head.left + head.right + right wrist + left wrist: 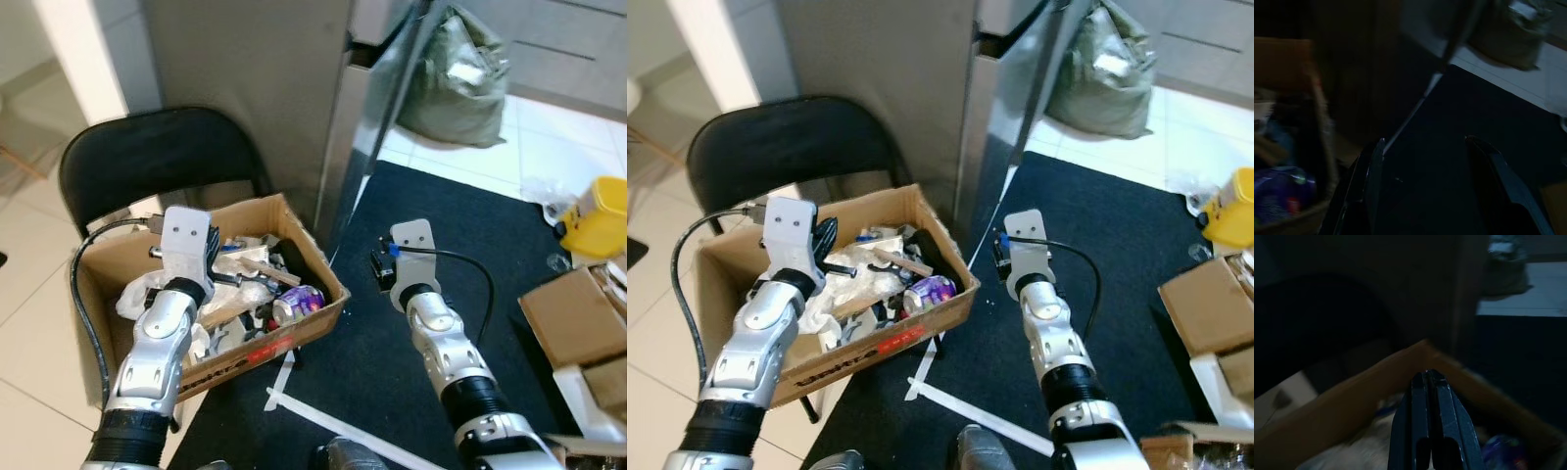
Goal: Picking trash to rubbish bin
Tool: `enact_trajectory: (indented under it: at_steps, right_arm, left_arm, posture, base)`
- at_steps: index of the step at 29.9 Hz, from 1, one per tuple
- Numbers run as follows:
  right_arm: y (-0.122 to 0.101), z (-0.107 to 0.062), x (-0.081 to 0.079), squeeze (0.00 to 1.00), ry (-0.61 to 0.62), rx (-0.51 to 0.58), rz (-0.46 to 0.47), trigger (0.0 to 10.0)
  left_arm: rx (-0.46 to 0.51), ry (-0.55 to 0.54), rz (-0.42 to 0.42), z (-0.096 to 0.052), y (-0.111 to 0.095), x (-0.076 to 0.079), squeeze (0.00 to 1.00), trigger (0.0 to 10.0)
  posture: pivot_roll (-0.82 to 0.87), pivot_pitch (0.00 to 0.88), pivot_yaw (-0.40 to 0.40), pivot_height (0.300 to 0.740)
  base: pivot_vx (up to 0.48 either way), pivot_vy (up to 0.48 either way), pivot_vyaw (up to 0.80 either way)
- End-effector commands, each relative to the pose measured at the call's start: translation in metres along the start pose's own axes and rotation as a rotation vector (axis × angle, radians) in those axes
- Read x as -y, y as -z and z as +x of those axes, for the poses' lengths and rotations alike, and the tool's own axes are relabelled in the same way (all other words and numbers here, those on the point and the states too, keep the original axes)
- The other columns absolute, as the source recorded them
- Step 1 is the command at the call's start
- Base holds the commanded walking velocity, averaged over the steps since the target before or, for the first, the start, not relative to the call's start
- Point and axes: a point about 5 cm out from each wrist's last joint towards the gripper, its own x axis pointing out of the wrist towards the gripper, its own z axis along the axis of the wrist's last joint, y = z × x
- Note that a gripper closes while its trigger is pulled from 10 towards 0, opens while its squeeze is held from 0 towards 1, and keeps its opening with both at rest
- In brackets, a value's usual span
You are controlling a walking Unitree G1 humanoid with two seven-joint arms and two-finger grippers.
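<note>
Your left gripper [1430,382] pressed closed and empty over the cardboard box [312,253] of trash [297,303] on the black chair [157,152]; your right gripper [1432,147] spread wide, empty, above the dark mat [460,230] beside the box's right edge

A box [313,257] full of trash [257,284] sits on a chair [147,157], left of a mat [460,245]; a sack [456,83] lies behind the mat, a bucket [600,215] at its right
</note>
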Motion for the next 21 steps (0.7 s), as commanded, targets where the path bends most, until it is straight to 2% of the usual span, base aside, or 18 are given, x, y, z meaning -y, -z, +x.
enact_trajectory:
  at_steps: [1, 5, 14, 16, 18, 21]
  right_arm:
    - [0.0084, -0.0027, 0.0001, 0.00, 0.009, -0.037, -0.004, 10.0]
    - [0.0094, -0.0036, -0.0048, 0.00, 0.003, -0.041, -0.010, 10.0]
    - [0.0145, -0.0039, -0.0010, 0.00, 0.018, -0.067, -0.054, 10.0]
    - [0.0154, -0.0038, 0.0003, 0.00, 0.029, -0.072, -0.050, 10.0]
    - [0.0168, -0.0033, 0.0020, 0.00, 0.048, -0.087, 0.005, 10.0]
    - [0.0144, -0.0038, -0.0015, 0.00, 0.025, -0.078, 0.034, 10.0]
  left_arm:
    - [-0.010, 0.013, 0.022, -0.0009, 0.0031, 0.0026, 0.00, 10.0]
    - [-0.014, 0.017, 0.030, -0.0011, 0.0041, 0.0026, 0.00, 10.0]
    - [-0.011, 0.011, 0.037, -0.0007, 0.0039, 0.0018, 0.00, 10.0]
    - [-0.011, 0.012, 0.038, -0.0004, 0.0038, 0.0021, 0.00, 10.0]
    - [-0.010, 0.015, 0.040, 0.0006, 0.0033, 0.0032, 0.00, 10.0]
    - [-0.010, 0.021, 0.042, 0.0020, 0.0028, 0.0043, 0.00, 10.0]
  posture:
    - [0.08, 0.030, -0.036, 0.740]
    - [0.08, 0.033, -0.034, 0.740]
    - [0.08, 0.039, -0.033, 0.740]
    - [0.08, 0.039, -0.033, 0.740]
    - [0.08, 0.040, -0.032, 0.740]
    - [0.07, 0.042, -0.026, 0.740]
  base:
    - [0.000, 0.000, -0.80]
    - [0.000, 0.000, -0.80]
    - [0.000, 0.000, -0.80]
    - [0.000, 0.000, -0.80]
    - [0.000, 0.000, -0.80]
    - [0.000, 0.000, -0.80]
